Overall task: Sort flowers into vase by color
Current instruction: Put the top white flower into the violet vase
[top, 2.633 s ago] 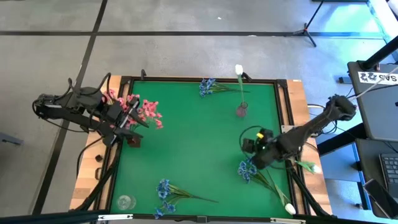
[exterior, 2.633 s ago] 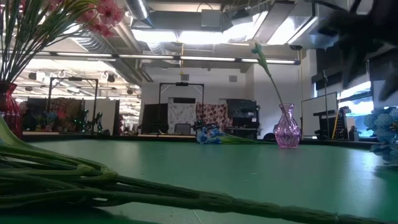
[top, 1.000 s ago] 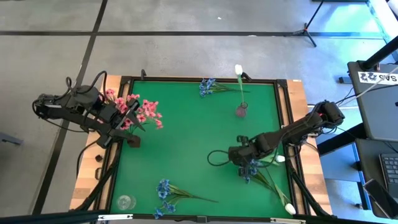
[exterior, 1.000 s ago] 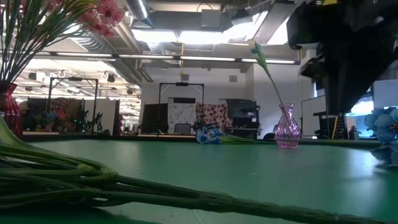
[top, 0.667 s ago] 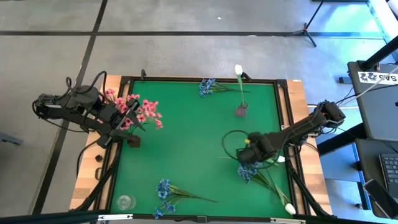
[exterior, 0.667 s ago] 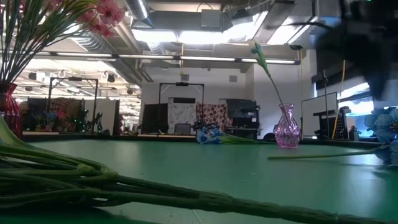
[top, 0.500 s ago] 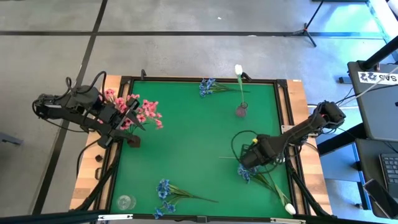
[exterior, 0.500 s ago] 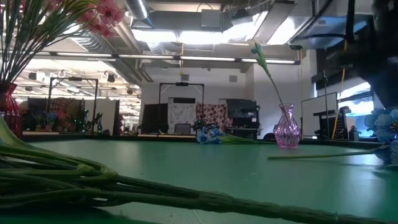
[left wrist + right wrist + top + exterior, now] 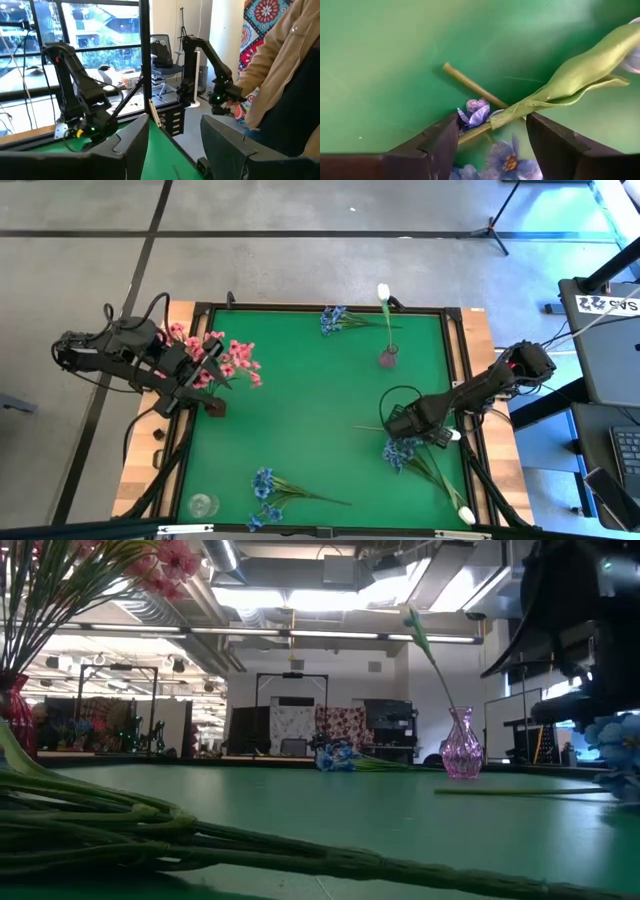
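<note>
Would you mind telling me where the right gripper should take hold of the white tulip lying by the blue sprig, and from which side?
Grip the white tulip on its bare stem, coming straight down from above. The stem lies flat on the green mat, thin and firm, reaching toward the table's middle. The right gripper hangs open just over where the stem meets a blue sprig; going nearer the free end would probably avoid pinching blossoms.
</note>
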Motion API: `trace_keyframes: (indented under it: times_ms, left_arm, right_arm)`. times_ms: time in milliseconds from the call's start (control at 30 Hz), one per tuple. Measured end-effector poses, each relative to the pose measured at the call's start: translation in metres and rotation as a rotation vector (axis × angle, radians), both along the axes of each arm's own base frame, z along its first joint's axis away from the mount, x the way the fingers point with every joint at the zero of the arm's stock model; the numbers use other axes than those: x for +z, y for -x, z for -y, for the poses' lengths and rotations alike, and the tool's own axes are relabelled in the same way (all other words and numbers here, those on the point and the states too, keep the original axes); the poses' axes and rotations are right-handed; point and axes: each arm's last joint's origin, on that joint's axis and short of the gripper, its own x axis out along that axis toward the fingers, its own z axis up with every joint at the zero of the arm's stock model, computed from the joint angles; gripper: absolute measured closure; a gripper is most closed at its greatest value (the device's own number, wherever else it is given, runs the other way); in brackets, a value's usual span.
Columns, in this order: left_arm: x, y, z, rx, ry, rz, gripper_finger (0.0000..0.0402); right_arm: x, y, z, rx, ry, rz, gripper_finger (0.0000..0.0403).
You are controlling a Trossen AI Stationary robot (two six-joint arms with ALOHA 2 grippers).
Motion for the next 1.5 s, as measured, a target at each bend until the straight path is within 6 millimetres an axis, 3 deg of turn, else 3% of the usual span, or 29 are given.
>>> trace_keyframes:
  times_ms: [200, 500, 567, 667, 800, 1100, 1233, 1333, 1500]
  left_arm:
    - [0.0, 0.0, 0.0, 0.001, 0.007, -0.004, 0.0227]
    - [0.0, 0.0, 0.0, 0.003, -0.016, 0.008, 0.0227]
    - [0.0, 0.0, 0.0, 0.003, -0.016, 0.008, 0.0227]
    - [0.0, 0.0, 0.0, 0.003, -0.016, 0.008, 0.0227]
    - [0.0, 0.0, 0.0, 0.003, -0.017, 0.008, 0.0227]
    - [0.0, 0.0, 0.0, 0.003, -0.017, 0.008, 0.0227]
    - [0.0, 0.0, 0.0, 0.003, -0.017, 0.007, 0.0227]
    - [-0.001, 0.0, 0.0, 0.001, -0.018, -0.001, 0.0227]
    - [-0.001, 0.0, 0.0, -0.003, -0.018, 0.003, 0.0227]
  right_arm:
    - [0.002, -0.007, 0.015, 0.106, 0.052, 0.034, 0.0189]
    - [0.007, -0.015, 0.02, 0.257, 0.109, 0.068, 0.0372]
    - [0.014, -0.025, 0.018, 0.31, 0.116, 0.126, 0.039]
    - [0.027, -0.037, 0.014, 0.412, 0.105, 0.189, 0.0368]
    - [0.041, -0.05, 0.01, 0.539, 0.066, 0.262, 0.0306]
    - [0.04, -0.05, 0.015, 0.586, 0.124, 0.252, 0.0159]
    - [0.018, -0.039, 0.029, 0.53, 0.121, 0.12, 0.015]
    - [0.007, -0.04, 0.034, 0.5, 0.097, 0.175, 0.0166]
    - [0.007, -0.046, 0.036, 0.488, 0.111, 0.237, 0.0198]
